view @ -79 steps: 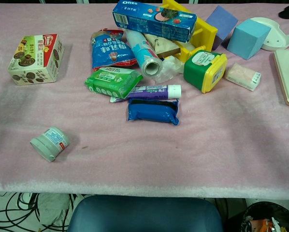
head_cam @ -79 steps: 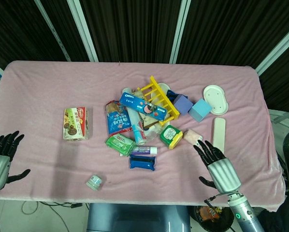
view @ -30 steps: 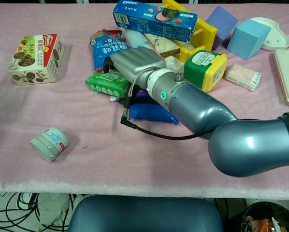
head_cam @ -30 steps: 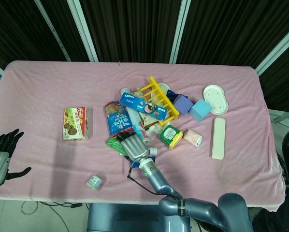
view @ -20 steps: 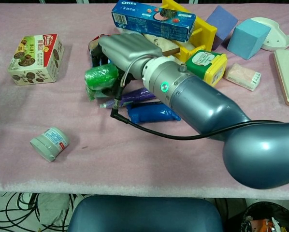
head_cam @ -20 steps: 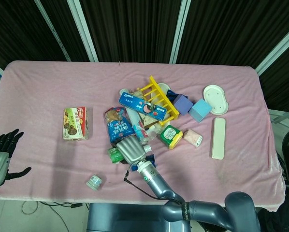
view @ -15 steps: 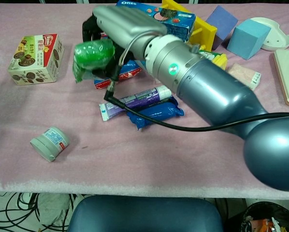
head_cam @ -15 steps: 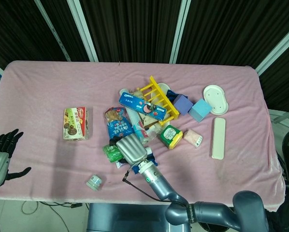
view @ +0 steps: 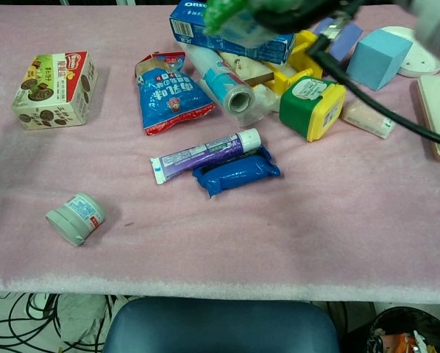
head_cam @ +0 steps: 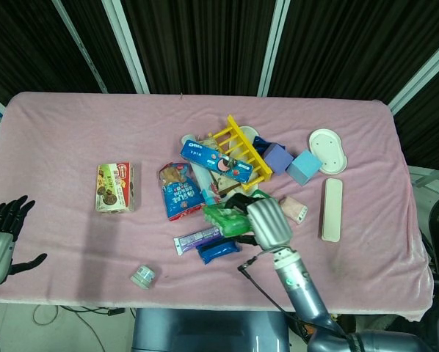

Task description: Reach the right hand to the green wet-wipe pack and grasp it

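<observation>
My right hand is raised above the pile in the middle of the table and grips the crumpled green wet-wipe pack, which sticks out to its left, clear of the cloth. In the chest view the green wet-wipe pack and the right hand show only at the top edge, mostly cut off, with a black cable hanging from the wrist. My left hand hovers at the table's near left corner, fingers spread and holding nothing.
On the pink cloth lie a cookie box, a blue snack bag, an Oreo box, a yellow rack, a purple tube, a blue packet, a green-yellow tub and a small jar.
The right hand reached into the pile, closed on the green pack, lifted it off the cloth and carried it up and to the right. The tube and blue packet shifted.
</observation>
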